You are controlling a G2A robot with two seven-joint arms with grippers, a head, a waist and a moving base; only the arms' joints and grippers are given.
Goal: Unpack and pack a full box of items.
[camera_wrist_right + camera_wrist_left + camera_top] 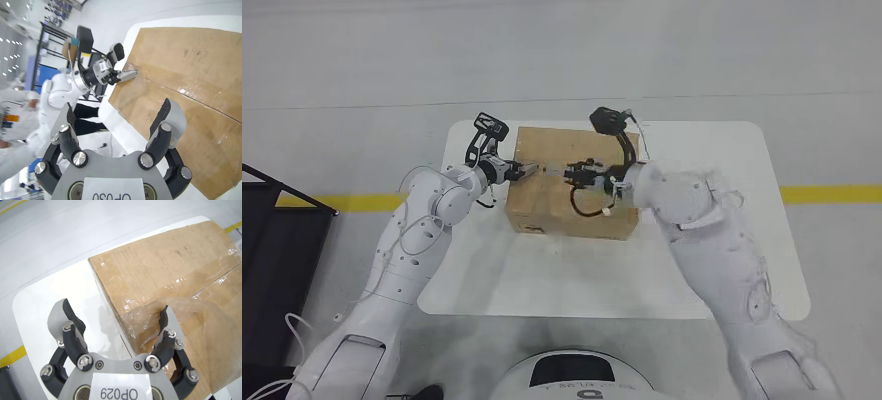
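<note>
A closed cardboard box (572,205) stands at the back edge of the white table (722,250), its top flaps sealed with clear tape (213,275) along the centre seam. My left gripper (530,168) is open at the box's left end. Its fingers straddle the top edge (117,315) where the tape folds over, and a loose strip of tape (189,303) curls up beside one fingertip (164,317). My right gripper (577,175) hovers open over the box top (117,113), nothing between its fingers. The right wrist view shows the left gripper (128,74) at the seam's end on the box (189,75).
A black frame (262,230) stands on the floor left of the table. A yellow line (832,193) runs across the floor under the table. Bare table surface lies in front of the box and to its right.
</note>
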